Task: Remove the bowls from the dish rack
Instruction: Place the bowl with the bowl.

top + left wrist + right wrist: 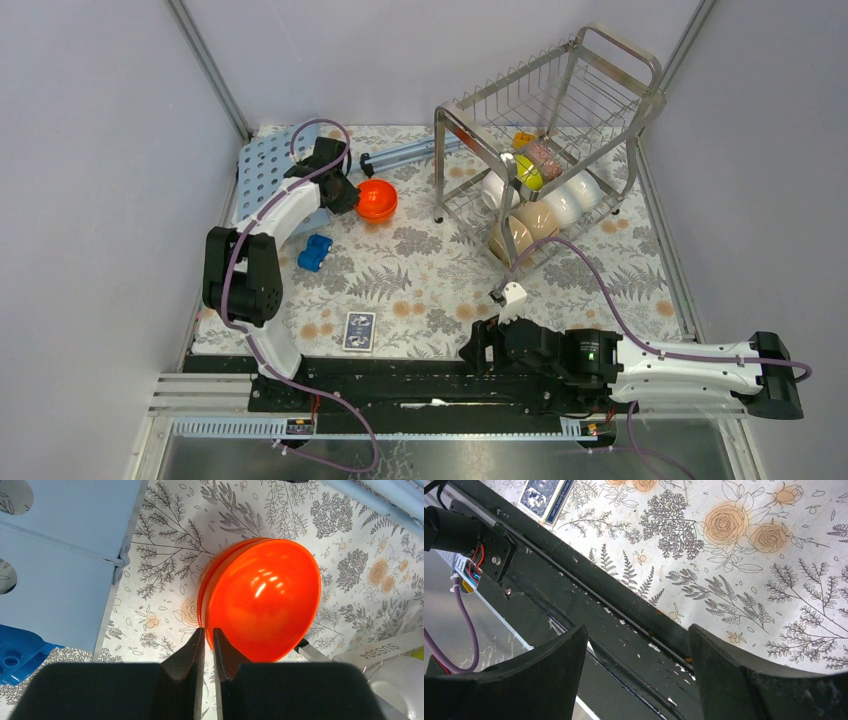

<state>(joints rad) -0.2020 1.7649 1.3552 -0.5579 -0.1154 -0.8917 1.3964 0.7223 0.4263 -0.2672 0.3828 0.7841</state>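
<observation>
Step in hand: set-down of 1 unloaded bowl. The left tool (207, 630) is clenched to a thin slit, and its 2 fingers (226, 652) appear to straddle the near rim of the orange bowl (265, 600). That bowl is at the far left of the desk (430, 290), just right of the light-blue board (262, 170) and well apart from the dish rack (620, 45). A second orange rim shows just behind it, so it may be nested in another bowl. The views do not show whether the bowl rests on the desk or hangs just above it.

The right tool (639, 645) is released, fingers wide apart and grasping nothing. It is parked low at the near edge, over the black rail (589, 595).

The dish rack stands at the far right. Its lower tier holds several white bowls (570, 200) and beige bowls (515, 238) on edge, so most of the task is judged undone.

Next move, as a judgement:
1. Confirm the orange bowl is seated, then release the left tool and back it off without tipping the bowl.
2. Reach for the nearest beige bowl. The right arm is closer to the rack.
3. Approach between the wire rungs and grip the rim only. The bowls touch one another, so lift straight up.
</observation>
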